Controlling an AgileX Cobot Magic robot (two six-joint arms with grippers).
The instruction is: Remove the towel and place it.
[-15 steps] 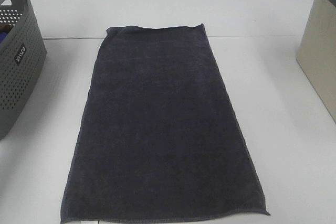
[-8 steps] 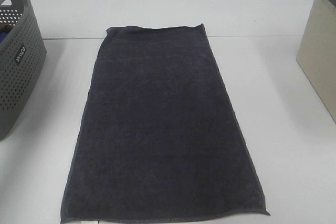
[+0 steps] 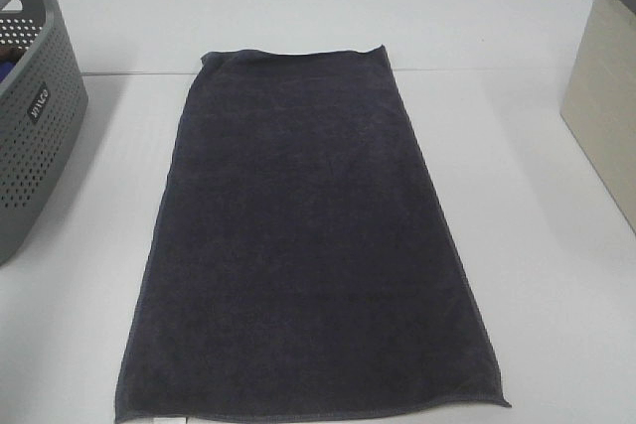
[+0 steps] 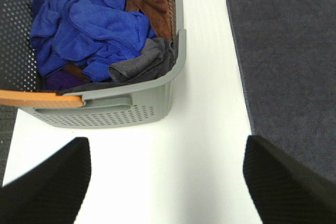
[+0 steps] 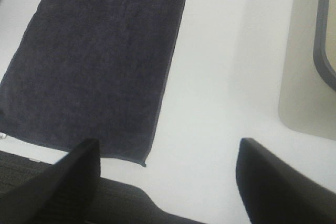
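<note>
The dark charcoal-grey towel [image 3: 298,235] lies spread flat and lengthwise down the middle of the white table [image 3: 537,275]. A small white tag shows at its near left corner. Neither arm shows in the exterior high view. My left gripper [image 4: 165,182] is open and empty above bare table, between the grey basket and the towel's long edge [image 4: 289,66]. My right gripper [image 5: 168,182] is open and empty above bare table, beside the towel's near corner [image 5: 100,66].
A grey perforated laundry basket [image 3: 35,106] stands at the left edge; the left wrist view shows it [image 4: 126,108] holding blue, brown and grey cloths. A beige bin [image 3: 606,86] stands at the right edge, also in the right wrist view [image 5: 310,66].
</note>
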